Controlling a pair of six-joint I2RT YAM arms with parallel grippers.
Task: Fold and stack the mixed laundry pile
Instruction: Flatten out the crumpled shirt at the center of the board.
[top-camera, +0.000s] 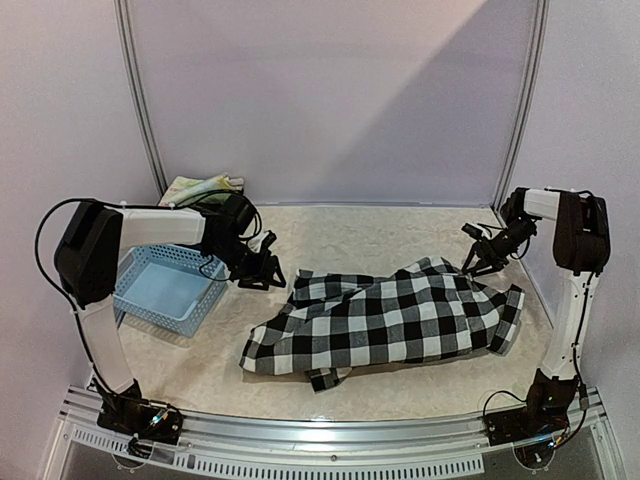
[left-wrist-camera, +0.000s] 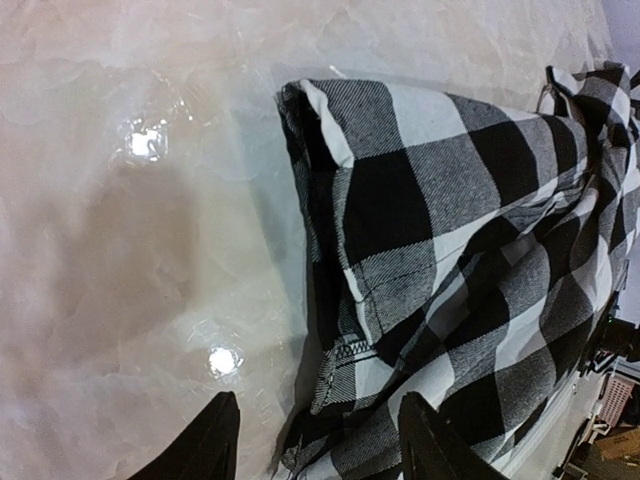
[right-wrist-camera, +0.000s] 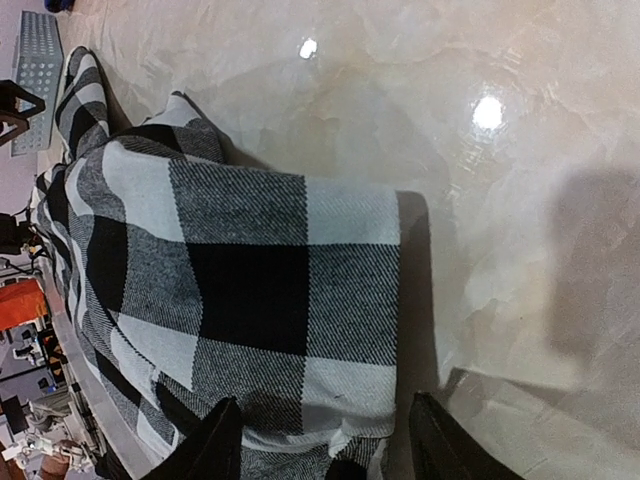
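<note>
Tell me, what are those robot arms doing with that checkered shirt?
Two robot arms are working on a black-and-white checked long-sleeved shirt lying rumpled on the table. The left gripper hangs open over its left end, the right gripper open over its right end; neither seems to grip it. A light blue perforated plastic basket stands at the left.
</note>
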